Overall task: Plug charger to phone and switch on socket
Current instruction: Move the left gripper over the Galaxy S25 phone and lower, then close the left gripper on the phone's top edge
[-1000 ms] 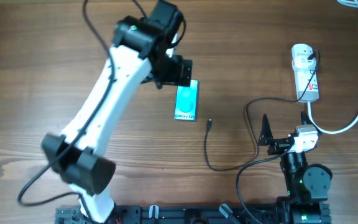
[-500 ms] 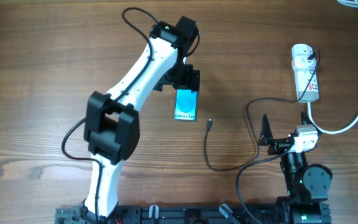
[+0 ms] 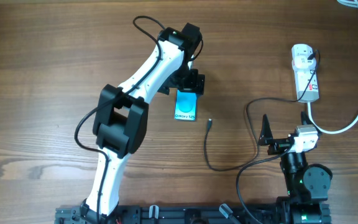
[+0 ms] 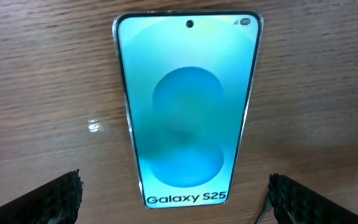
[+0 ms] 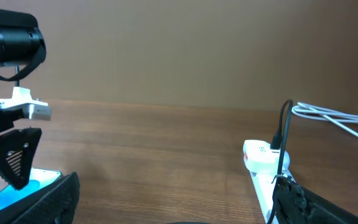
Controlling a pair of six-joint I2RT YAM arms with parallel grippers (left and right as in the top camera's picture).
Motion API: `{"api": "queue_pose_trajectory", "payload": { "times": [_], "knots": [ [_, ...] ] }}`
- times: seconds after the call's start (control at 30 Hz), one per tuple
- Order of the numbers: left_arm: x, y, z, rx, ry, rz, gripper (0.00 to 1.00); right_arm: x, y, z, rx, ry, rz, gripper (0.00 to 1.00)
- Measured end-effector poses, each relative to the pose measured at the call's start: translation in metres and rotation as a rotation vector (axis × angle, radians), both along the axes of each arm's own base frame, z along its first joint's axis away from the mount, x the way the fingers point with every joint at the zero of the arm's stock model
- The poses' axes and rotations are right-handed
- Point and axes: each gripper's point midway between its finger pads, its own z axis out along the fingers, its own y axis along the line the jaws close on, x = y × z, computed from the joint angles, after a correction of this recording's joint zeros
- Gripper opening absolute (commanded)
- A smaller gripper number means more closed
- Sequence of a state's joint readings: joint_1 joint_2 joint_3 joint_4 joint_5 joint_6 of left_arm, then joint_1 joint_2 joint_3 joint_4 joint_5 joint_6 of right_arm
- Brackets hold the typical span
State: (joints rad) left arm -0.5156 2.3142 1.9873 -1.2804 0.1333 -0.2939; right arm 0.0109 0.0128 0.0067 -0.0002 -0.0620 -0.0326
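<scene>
The phone (image 3: 186,107) lies flat mid-table, cyan screen up, "Galaxy S25" at its near end; it fills the left wrist view (image 4: 188,106). My left gripper (image 3: 189,83) hovers over the phone's far end, open and empty, fingers wide either side of the phone (image 4: 179,208). The charger tip (image 3: 209,123) lies right of the phone; its thin black cable (image 3: 229,167) loops to the white socket (image 3: 304,73) at the back right. My right gripper (image 3: 284,127) is open and empty near the front. The socket also shows in the right wrist view (image 5: 263,158).
A thick white cord (image 3: 353,118) runs from the socket to the right edge and back corner. The right arm's base (image 3: 303,180) sits at the front right. The left arm (image 3: 142,81) reaches across the table's middle.
The left arm has swung its links to the right. Its gripper has shifted slightly right and nearer, over the phone's far end. Phone, charger and right arm have not moved.
</scene>
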Motion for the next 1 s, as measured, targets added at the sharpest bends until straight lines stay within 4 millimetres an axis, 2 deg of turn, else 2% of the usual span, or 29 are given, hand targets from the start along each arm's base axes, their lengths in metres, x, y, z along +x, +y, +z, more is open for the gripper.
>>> {"api": "queue_pose_trajectory", "payload": {
  "times": [0.17,0.37,0.73,1.0],
  "knots": [
    [0.005,-0.004,-0.008,-0.008,-0.017,-0.003,1.00,0.000,0.000,0.000,0.000,0.000,0.000,1.00],
    [0.001,-0.009,-0.022,0.015,-0.031,-0.021,1.00,0.000,0.000,0.000,0.000,0.000,0.000,1.00],
    [-0.004,0.001,-0.043,0.092,-0.051,-0.008,1.00,0.000,0.000,0.000,0.000,0.000,0.000,1.00],
    [-0.003,0.000,-0.043,0.084,-0.066,0.007,1.00,0.000,0.000,0.000,0.000,0.000,0.000,1.00]
  ]
}}
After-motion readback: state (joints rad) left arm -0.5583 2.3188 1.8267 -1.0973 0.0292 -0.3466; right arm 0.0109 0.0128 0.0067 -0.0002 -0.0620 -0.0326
